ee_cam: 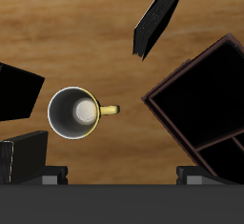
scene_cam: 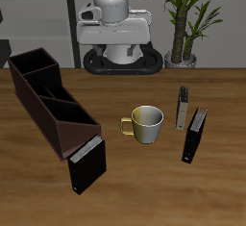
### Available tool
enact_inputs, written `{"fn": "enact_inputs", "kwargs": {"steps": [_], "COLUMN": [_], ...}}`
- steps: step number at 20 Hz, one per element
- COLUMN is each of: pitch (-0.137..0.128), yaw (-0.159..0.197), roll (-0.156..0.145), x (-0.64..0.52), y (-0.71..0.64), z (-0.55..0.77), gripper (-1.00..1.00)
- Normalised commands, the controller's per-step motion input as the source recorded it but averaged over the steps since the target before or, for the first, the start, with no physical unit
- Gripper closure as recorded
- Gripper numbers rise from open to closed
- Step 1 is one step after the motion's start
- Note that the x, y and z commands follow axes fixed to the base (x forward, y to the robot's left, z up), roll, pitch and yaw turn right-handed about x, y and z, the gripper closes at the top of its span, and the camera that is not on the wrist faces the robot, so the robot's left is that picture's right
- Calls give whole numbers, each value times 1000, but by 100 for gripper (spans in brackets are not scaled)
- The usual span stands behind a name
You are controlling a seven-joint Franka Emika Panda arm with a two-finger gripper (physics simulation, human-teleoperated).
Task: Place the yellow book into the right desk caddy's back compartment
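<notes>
the yellow book point(scene_cam: 182, 107) stands on edge on the wooden tabletop point(scene_cam: 144, 187), right of centre in the exterior frame, thin and upright, with nothing gripping it. just beside it, a little lower and further right in the frame, a taller black book point(scene_cam: 195, 137) also stands on edge. the white mug point(scene_cam: 147, 123) with a yellow handle sits open side up at mid-frame, near the yellow book but apart from it. the right desk caddy point(scene_cam: 53, 100) runs diagonally through the upper left of the exterior frame, a long dark box with three open cells; i cannot tell which end cell is the back compartment. a second black book point(scene_cam: 86, 164) stands against the caddy's lower end, nearest the tabletop's front edge. in the wrist view the mug point(ee_cam: 75, 112), a black book point(ee_cam: 158, 17) and part of the caddy point(ee_cam: 202, 99) show. the tool's dark fingertips show there too, far apart, so its fingers are spread.
</notes>
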Motion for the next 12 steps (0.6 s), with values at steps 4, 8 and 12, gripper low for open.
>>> {"fn": "enact_inputs", "kwargs": {"steps": [4,8,12], "pitch": [-4,7,-2], "yaw": [4,-30,-32], "roll": [-25,-46,-37], "x": [4,91,72], "y": [69,129,263], "z": [-36,-40,-51], "gripper": [-100,-100,-100]}}
